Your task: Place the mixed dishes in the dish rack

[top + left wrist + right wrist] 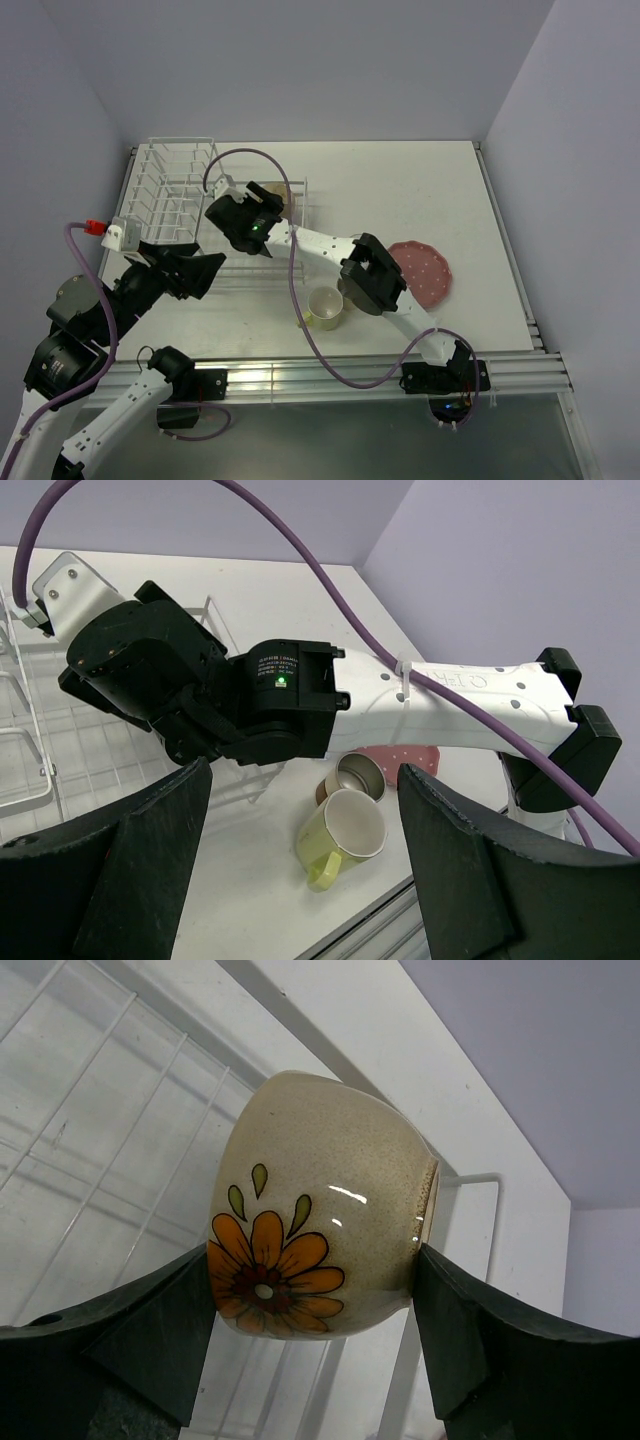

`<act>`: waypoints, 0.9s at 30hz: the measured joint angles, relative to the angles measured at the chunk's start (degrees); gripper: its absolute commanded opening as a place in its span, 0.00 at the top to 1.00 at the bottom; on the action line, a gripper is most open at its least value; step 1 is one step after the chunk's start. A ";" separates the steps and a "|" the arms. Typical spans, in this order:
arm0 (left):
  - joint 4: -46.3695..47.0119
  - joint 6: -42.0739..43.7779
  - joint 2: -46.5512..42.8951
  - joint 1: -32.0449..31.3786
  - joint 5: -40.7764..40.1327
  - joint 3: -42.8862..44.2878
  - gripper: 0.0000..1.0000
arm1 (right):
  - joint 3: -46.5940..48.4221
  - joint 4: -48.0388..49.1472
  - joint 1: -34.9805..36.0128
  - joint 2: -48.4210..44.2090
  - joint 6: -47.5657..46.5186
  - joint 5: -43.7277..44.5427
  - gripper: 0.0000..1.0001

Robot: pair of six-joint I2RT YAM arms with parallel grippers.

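Observation:
My right gripper (265,208) is shut on the cream bowl (281,194), which has an orange flower. In the right wrist view the bowl (320,1190) lies on its side between my fingers (160,1330), above the wires of the white dish rack (110,1140). The rack (165,190) stands at the back left. My left gripper (205,270) is open and empty beside the rack's front. The pale yellow-green mug (325,306) stands near the front edge. The left wrist view shows the mug (345,835), the small steel cup (362,776) and the pink dotted plate (400,755). The glass tumbler is out of view.
The pink plate (422,272) lies right of the right arm (370,275), which reaches diagonally across the table and hides the steel cup from above. Aluminium rails (330,375) run along the front edge. Walls close in the back and sides.

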 measured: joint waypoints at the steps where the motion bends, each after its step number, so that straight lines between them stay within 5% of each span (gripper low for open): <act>1: 0.00 0.00 0.00 0.00 0.00 0.00 0.19 | -0.02 0.00 0.00 0.02 0.31 -0.07 0.98; 20: -0.02 -0.22 0.00 0.00 0.02 0.00 0.19 | -1.03 1.22 0.02 0.22 1.25 -0.31 0.89; 27: -0.02 -0.24 0.00 0.00 0.02 0.00 0.19 | -3.23 -1.11 0.55 0.55 -3.56 1.01 0.56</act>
